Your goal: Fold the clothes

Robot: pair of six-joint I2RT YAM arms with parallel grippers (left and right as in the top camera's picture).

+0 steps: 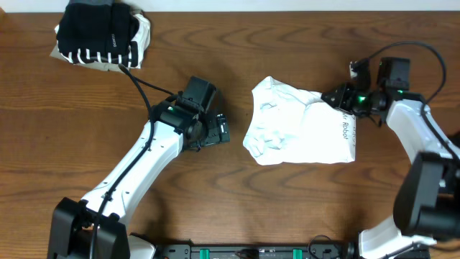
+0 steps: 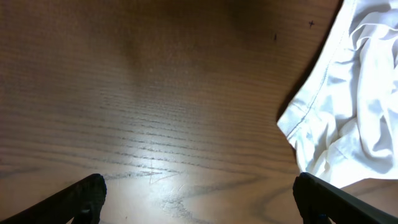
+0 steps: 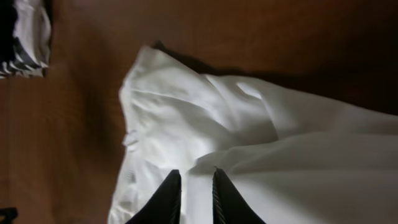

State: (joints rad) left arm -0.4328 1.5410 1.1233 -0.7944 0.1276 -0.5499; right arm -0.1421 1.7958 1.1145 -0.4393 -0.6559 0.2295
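Overhead: a crumpled white cotton T-shirt (image 1: 302,126) lies right of the middle of the brown wooden table (image 1: 237,208), with small dark lettering at its right edge, reading "Mr Robot". At the far left corner a pile of folded clothes, black with white stripes over pale cloth (image 1: 100,32), is cut off by the top of the picture. The left gripper (image 1: 215,131) hangs over bare wood just left of the shirt. The right gripper (image 1: 338,97) is at the shirt's far right corner, its tips in view. Wood lies bare along the near edge and between pile and shirt.

Left wrist: the fingers (image 2: 87,196) stand spread wide, only their tips in view, with nothing between them but wood. The shirt's stitched hem (image 2: 354,93) runs off the top.

Right wrist: the fingers (image 3: 168,199) stand a narrow slit apart over the shirt, white cloth in the slit. Whether they pinch it cannot be told. The striped pile (image 3: 25,37) is cropped at the corner.
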